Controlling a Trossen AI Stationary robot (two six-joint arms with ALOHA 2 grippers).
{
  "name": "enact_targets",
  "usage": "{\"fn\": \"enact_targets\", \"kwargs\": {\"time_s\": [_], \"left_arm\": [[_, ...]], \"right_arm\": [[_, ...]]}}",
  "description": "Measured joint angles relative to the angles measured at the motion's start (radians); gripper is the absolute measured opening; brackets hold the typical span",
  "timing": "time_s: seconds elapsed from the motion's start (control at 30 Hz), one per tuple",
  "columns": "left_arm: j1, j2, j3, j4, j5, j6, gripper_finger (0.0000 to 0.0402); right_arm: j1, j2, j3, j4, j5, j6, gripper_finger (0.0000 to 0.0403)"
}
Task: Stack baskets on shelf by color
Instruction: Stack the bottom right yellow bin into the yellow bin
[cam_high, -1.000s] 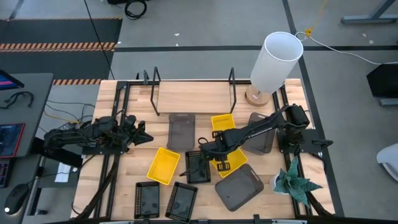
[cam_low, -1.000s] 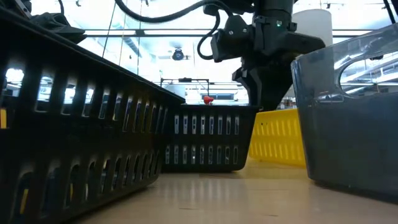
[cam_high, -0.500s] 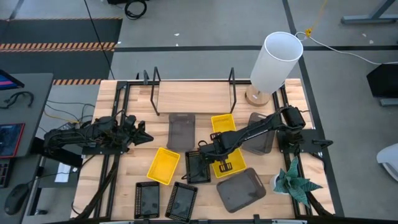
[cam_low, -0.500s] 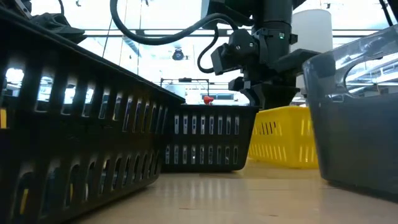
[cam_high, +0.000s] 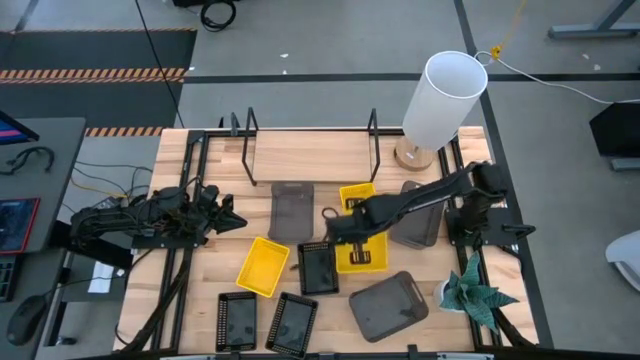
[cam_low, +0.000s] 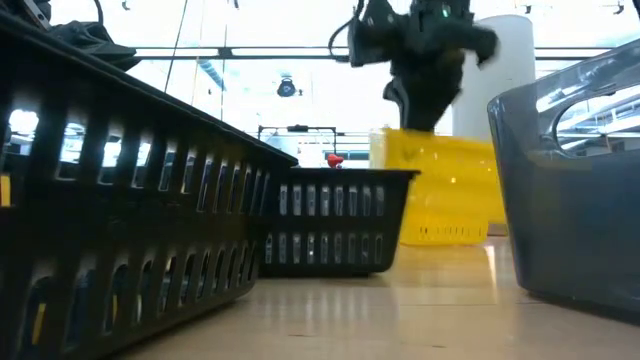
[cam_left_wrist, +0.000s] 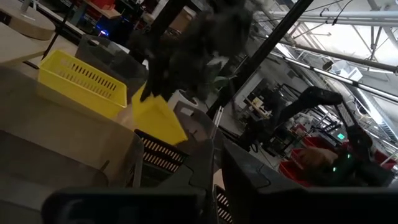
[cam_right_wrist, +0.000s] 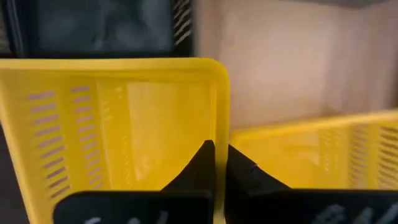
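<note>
My right gripper (cam_high: 345, 222) reached over the table's middle, arm stretched out from the right edge, fingers (cam_right_wrist: 205, 163) pinched onto a yellow basket (cam_high: 360, 250) wall. My left gripper (cam_high: 226, 214) waited near the left edge.

Looks like a robotics lab or workshop to me. Wood-top bench (cam_high: 300, 150) stands on a grey concrete floor (cam_high: 300, 40) with hazard-striped tape (cam_high: 100, 73) and loose cables (cam_high: 215, 12). Off the bench's left edge I see a desk with a mouse (cam_high: 22, 320). Low view shows exposed ceiling trusses (cam_low: 250, 50).
</note>
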Motion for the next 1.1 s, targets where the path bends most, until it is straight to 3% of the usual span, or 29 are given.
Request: {"fn": "enact_targets", "kwargs": {"time_s": [0.37,0.67,1.1], "left_arm": [[0.000,0.000,0.000,0.000,0.000,0.000,0.0032],[0.000,0.000,0.000,0.000,0.000,0.000,0.0038],[0.000,0.000,0.000,0.000,0.000,0.000,0.0034]], "right_arm": [[-0.166,-0.208,0.000,-0.001,0.067,0.513,0.0009],[-0.219,-0.239,-0.036,-0.085,0.218,0.682,0.0009],[-0.215,-0.239,-0.090,-0.059,0.250,0.721,0.0009]]}}
